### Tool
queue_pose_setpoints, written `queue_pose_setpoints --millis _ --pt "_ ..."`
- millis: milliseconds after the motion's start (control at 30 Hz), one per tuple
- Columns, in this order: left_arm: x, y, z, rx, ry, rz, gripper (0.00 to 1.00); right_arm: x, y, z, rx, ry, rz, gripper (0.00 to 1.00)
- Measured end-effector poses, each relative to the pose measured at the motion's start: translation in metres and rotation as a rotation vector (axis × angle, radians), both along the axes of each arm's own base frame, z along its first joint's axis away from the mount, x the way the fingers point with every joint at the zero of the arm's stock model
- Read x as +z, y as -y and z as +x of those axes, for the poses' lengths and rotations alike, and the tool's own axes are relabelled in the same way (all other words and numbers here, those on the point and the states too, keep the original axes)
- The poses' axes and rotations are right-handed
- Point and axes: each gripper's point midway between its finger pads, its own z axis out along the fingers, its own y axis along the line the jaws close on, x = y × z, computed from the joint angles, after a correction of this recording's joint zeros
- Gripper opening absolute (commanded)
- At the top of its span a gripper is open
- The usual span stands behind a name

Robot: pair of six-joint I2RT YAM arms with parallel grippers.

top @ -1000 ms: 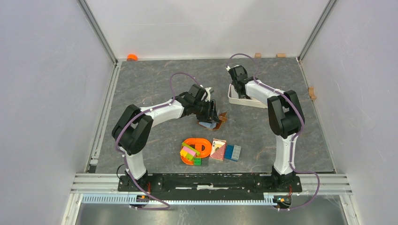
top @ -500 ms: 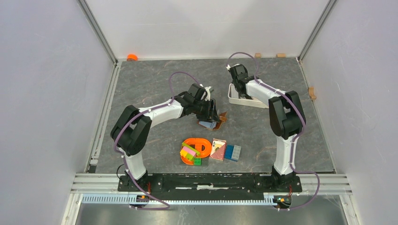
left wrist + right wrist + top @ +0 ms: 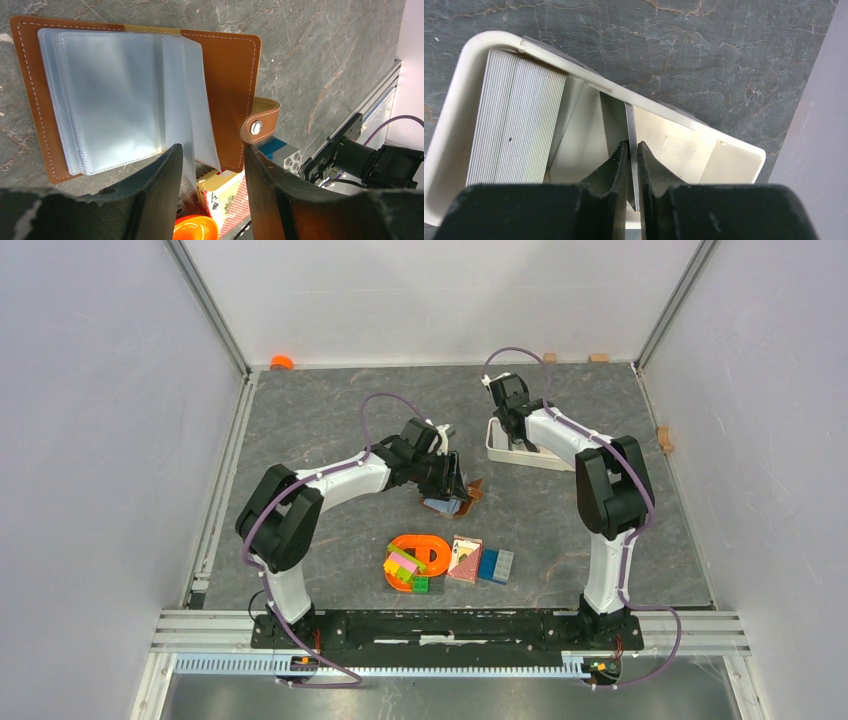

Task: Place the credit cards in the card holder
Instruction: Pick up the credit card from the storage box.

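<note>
Right gripper (image 3: 630,145): jaws nearly pressed together, pinching a few thin credit cards (image 3: 630,125) that stand on edge between the fingertips, inside the white tray (image 3: 734,145). A stack of cards (image 3: 514,125), seen edge-on, lies in the same tray to the left of the jaws, apart from the pinched cards.

Left gripper (image 3: 210,155): jaws spread. Card holder (image 3: 235,90) lies open and flat on the grey table just ahead of the fingertips, orange-brown inside up. Its clear plastic sleeves (image 3: 110,95) sit mostly ahead of the left finger; one sleeve leaf runs down into the gap between the fingers. Cannot tell whether it touches either. Clasp strap (image 3: 260,122) lies just ahead of the right finger. Red playing-card pack (image 3: 220,192) and blue block (image 3: 280,150) show on the near side of the holder.
</note>
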Motion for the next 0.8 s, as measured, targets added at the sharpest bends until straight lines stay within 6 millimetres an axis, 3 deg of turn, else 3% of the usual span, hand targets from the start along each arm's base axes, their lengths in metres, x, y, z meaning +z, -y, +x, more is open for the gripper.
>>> queue_pose_setpoints --millis 300,500,800 --pt "0.000 0.004 -0.005 -0.016 -0.002 -0.003 0.56 0.001 -0.002 -0.001 0.006 -0.003 0.008 0.12" --pt "0.002 0.019 -0.023 -0.072 -0.002 -0.014 0.56 0.002 -0.003 -0.001 0.008 -0.005 0.019 0.40" --pt "0.001 0.049 -0.047 -0.130 -0.012 -0.055 0.55 0.018 -0.016 0.000 -0.002 0.034 0.220 0.59"
